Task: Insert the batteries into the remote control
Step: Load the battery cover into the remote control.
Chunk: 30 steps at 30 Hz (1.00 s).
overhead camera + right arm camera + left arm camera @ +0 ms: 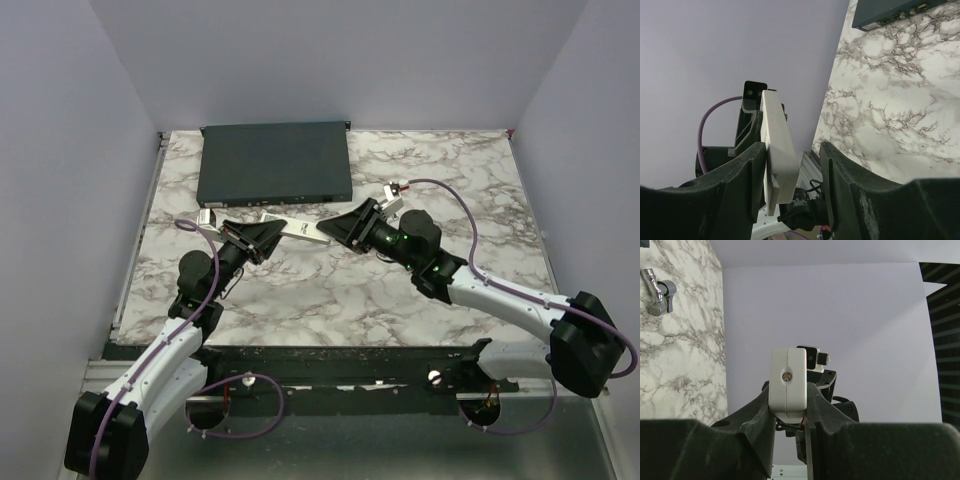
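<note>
Nothing is reading as legible text. The dark-grey box [275,160] is showing pale specks along its front edge, perhaps port labels, too small to read; the remote control [788,382] is showing white plastic with small dark marks, unreadable too.

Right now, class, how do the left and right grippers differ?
The left gripper is shut on the remote, both fingers pressing it; the right gripper stands open, the remote against one finger, a gap to the other. From above, the left gripper takes the remote's left end, the right gripper its right end. Both are black and face each other.
</note>
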Tool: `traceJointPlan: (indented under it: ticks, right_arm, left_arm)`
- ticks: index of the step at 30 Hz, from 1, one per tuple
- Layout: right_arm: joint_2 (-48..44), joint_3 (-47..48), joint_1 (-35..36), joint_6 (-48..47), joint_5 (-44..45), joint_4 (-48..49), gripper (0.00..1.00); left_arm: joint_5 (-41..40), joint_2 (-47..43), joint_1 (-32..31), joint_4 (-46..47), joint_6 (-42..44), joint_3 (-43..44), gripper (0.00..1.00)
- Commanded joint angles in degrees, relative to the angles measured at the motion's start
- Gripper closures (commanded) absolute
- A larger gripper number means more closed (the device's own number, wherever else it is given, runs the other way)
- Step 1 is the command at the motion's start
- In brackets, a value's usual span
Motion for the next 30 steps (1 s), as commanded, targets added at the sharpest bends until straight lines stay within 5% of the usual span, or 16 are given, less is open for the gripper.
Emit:
traceJointPlan:
  ticks: [1,30]
  right_arm:
    - [1.18,1.57,0.1,-1.78,-1.38,-1.56,0.47]
    - [5.84,3.54,0.25,-3.03,-3.2,0.68,0.49]
  left_arm:
    - [0.01,-0.46,-0.24,2.64,-0.97,0.35,1.0]
    - [-0.05,-0.13,-0.26,2.9,-1.01,0.63,1.0]
